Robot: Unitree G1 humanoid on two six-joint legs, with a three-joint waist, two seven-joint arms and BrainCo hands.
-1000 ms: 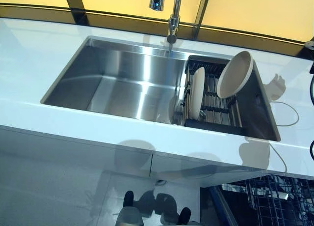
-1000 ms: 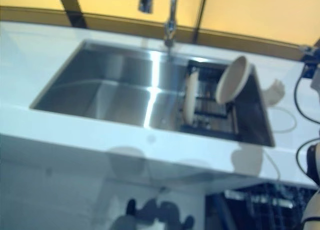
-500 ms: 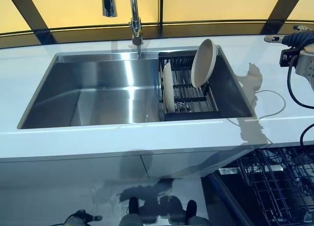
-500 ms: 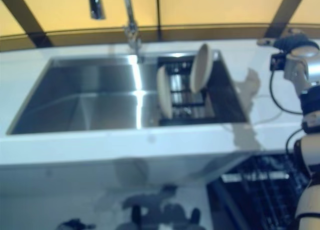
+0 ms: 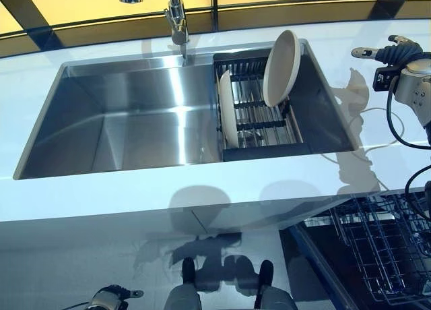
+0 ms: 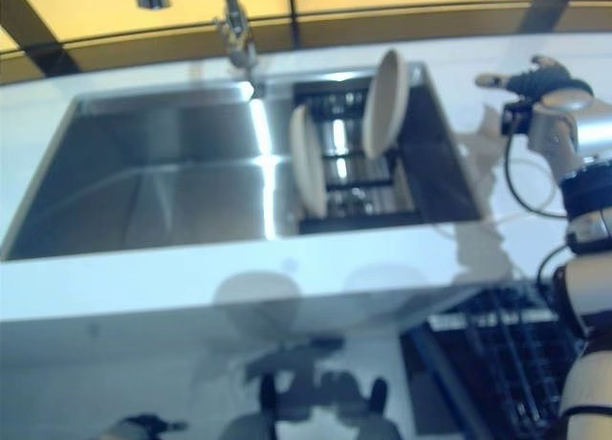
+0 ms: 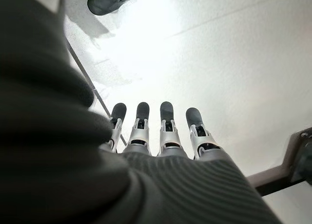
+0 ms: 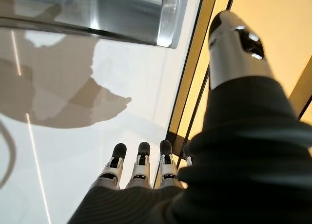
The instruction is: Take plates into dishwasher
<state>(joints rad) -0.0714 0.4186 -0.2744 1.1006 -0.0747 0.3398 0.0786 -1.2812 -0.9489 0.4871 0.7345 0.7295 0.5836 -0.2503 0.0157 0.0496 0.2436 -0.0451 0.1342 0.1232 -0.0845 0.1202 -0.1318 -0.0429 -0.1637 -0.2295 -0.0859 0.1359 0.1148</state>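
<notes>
Two cream plates stand in a dark rack at the right end of the sink. The bigger plate leans on the rack's right side. The smaller plate stands on edge at the rack's left side. My right hand hovers open over the counter to the right of the sink, well apart from the plates; its fingers are straight and hold nothing. My left hand hangs low near the floor, with straight fingers and nothing in it.
The steel sink is set in a white counter, with a faucet behind it. The open dishwasher's wire rack shows at the lower right, below the counter's edge. A yellow wall with dark strips runs behind.
The whole picture has shifted, so the camera has moved. My right hand has come into view over the counter's right end. The plates stay in the rack.
</notes>
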